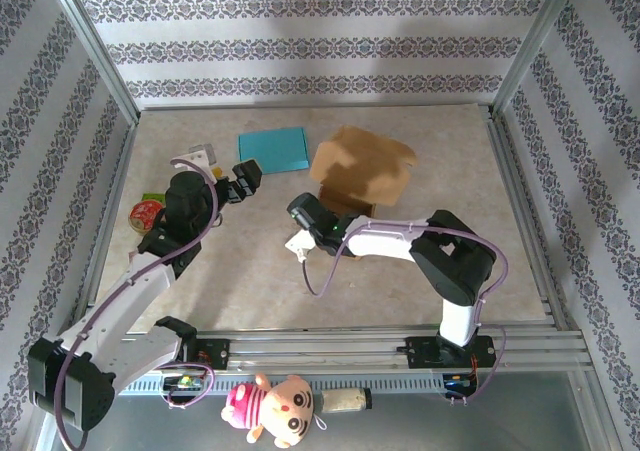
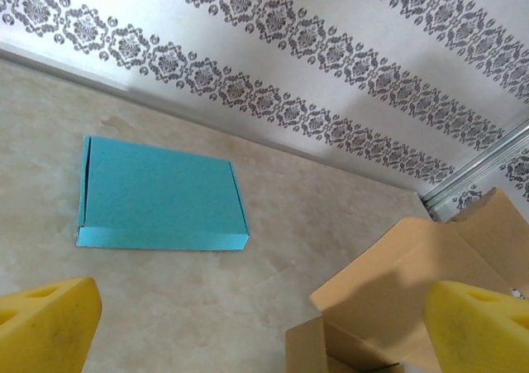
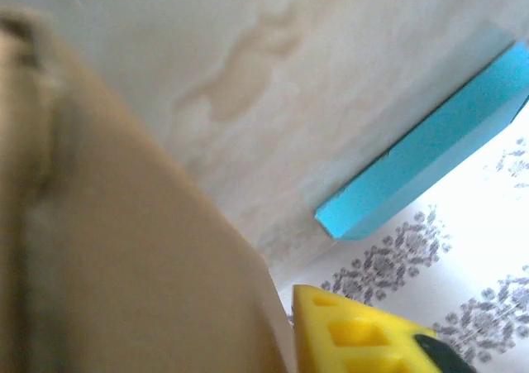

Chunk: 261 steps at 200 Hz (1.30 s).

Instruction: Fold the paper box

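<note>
A: How far along is the fold judged to be?

B: Partway at best; the paper box [image 1: 362, 169] is seen mid-table toward the back wall, w/ walls partly raised but flaps splayed and the top not closed; no tucked tab can be made out, so most of the shaping is judged left to do.

A: And the tools?

B: The left gripper [image 1: 243, 181] is held released, jaws wide, nothing btwn them, near the box's left side and apart from it; the right gripper [image 1: 310, 214] is placed at the box's near-left corner; contact looks likely, but whether cardboard is clamped can't be told.

A: What is given by the wrist cams that isn't by the top cam?

B: From the left wrist, two yellow fingers [image 2: 50, 327] are shown far apart over bare table, so the open state is settled; an inner fold of the box is shown too, plus the teal flat box [image 2: 157, 193] lying closed near the back wall; from the right wrist, blurred cardboard is seen very close beside one yellow finger [image 3: 355, 332]; the other is hidden, hence the doubt.

A: And the top cam?

B: Overall layout is given; both arms, the box btwn the teal one and the right arm, a plush toy [image 1: 272, 409] past the near rail; flap detail is too small there.
</note>
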Each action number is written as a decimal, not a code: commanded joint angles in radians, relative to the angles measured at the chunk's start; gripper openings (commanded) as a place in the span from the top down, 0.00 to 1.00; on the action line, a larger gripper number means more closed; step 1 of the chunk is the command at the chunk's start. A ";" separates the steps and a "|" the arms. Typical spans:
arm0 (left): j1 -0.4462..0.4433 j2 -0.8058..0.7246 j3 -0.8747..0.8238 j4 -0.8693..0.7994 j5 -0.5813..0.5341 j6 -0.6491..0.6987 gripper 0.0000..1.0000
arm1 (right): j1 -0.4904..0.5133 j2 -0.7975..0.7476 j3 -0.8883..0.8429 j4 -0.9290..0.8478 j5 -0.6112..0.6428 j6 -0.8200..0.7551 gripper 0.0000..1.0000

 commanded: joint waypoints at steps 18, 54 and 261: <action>-0.006 0.034 0.003 0.031 0.018 -0.021 0.00 | -0.001 -0.107 -0.042 0.053 0.014 0.060 0.68; -0.007 0.056 -0.015 0.086 -0.006 -0.049 0.00 | -0.013 -0.196 -0.035 0.034 0.002 0.108 0.64; -0.018 0.567 0.301 0.018 0.534 1.017 0.00 | -0.776 -0.480 -0.152 -0.087 -1.094 1.729 0.08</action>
